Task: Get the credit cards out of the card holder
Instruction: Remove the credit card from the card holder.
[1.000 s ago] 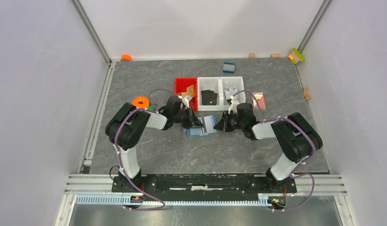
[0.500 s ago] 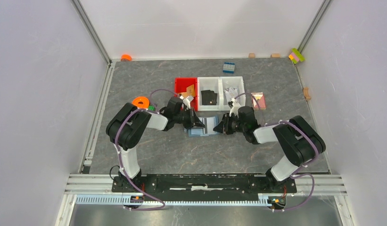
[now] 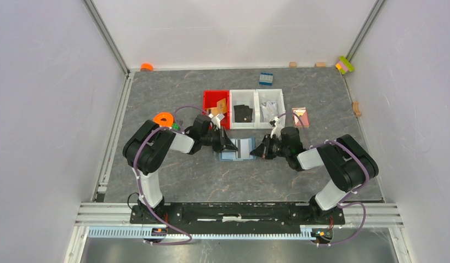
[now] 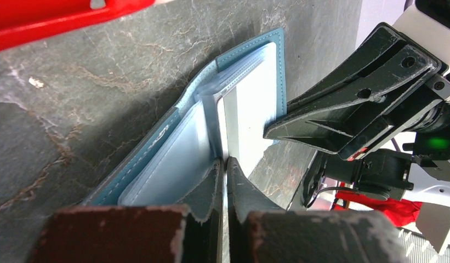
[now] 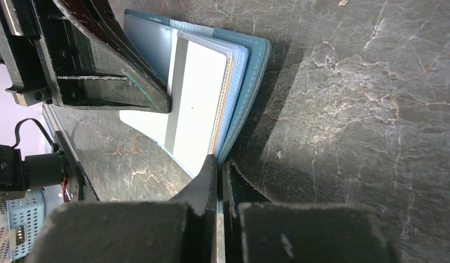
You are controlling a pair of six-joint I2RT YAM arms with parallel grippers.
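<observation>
The blue card holder [image 3: 234,155] lies open on the table between my two grippers. A silvery-white credit card [image 4: 250,120] with a grey stripe sticks partly out of its clear sleeves [image 5: 198,109]. My left gripper [image 4: 225,161] is shut on that card's near edge, over the holder's pale inner pocket [image 4: 157,159]. My right gripper [image 5: 218,159] is shut on the near corner of the holder's blue cover [image 5: 255,60]. In the top view the left gripper [image 3: 231,147] and the right gripper [image 3: 257,153] face each other across the holder.
Behind the holder stand a red bin [image 3: 207,101] with a tan card and two white bins [image 3: 256,108] with a black card and silvery cards. An orange roll [image 3: 164,118], a blue brick [image 3: 266,78] and a pinkish item [image 3: 300,116] lie around.
The right gripper opened briefly, slid nearer along the holder's right edge and shut on it. The left gripper closed fully on the card. The holder shifted slightly.
</observation>
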